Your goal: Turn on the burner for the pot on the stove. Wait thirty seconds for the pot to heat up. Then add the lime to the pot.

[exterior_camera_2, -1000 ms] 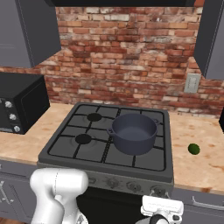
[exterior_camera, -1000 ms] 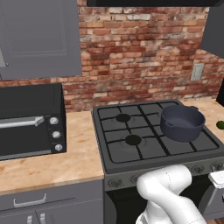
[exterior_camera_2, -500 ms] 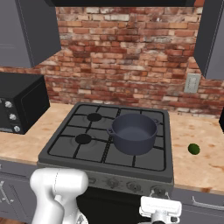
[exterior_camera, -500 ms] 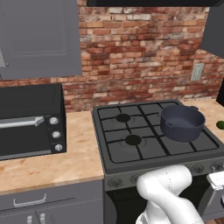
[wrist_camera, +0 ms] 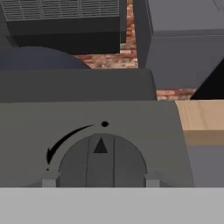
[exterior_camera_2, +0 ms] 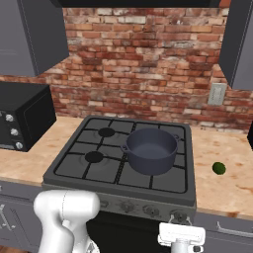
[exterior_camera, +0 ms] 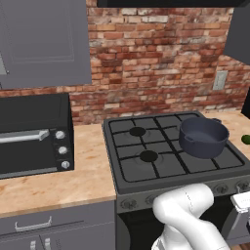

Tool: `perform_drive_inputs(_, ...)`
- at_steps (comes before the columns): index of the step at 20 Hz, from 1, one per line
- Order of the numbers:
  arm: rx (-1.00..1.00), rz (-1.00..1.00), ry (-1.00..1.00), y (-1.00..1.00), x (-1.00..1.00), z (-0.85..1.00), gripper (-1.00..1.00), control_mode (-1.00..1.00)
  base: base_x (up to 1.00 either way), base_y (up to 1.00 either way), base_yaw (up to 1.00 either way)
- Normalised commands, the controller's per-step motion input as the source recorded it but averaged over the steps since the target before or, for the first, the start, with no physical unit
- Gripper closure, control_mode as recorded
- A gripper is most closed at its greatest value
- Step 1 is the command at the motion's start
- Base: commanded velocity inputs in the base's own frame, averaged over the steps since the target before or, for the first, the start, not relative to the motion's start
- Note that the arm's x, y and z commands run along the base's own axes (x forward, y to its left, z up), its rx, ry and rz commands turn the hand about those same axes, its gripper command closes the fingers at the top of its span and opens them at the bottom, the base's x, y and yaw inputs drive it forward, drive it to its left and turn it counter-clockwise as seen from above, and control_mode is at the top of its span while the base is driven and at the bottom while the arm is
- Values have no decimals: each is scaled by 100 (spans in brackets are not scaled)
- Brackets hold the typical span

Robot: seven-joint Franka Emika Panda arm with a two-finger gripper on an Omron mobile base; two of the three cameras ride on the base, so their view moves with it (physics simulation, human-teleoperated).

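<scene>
one hand (wrist_camera: 101, 179) open at stove knob (wrist_camera: 101, 162) | pot (exterior_camera_2: 149, 149) front-right | lime (exterior_camera_2: 219, 168) on counter (exterior_camera_2: 222, 183)

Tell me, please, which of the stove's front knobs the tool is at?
The rightmost knob, at the panel's end beside the wooden counter. The tool sits below that right corner; the other knobs lie further left.

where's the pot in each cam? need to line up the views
Left base view: the pot is right of centre, on the stove's front right grate.
Right base view: the pot is near centre, on the same grate.
Hand view: a dark dome at upper left, probably the pot.
Shared landmark: the brick wall.
</scene>
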Motion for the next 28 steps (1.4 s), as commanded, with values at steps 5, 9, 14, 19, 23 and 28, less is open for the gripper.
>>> perform_drive_inputs(5,-20,9,-17,-12,0,27,100,-100,0,0,0)
perform_drive_inputs(9,-31,0,-5,-18,0,32,100,-100,0,0,0)
perform_drive_inputs(14,-52,0,-12,-5,0,20,100,-100,0,0,0)
perform_drive_inputs(19,-60,0,-24,0,0,3,100,-100,0,0,0)
perform_drive_inputs(23,-62,0,-38,1,0,11,100,-100,0,0,0)
perform_drive_inputs(28,-62,4,-57,0,0,49,100,-100,0,0,0)
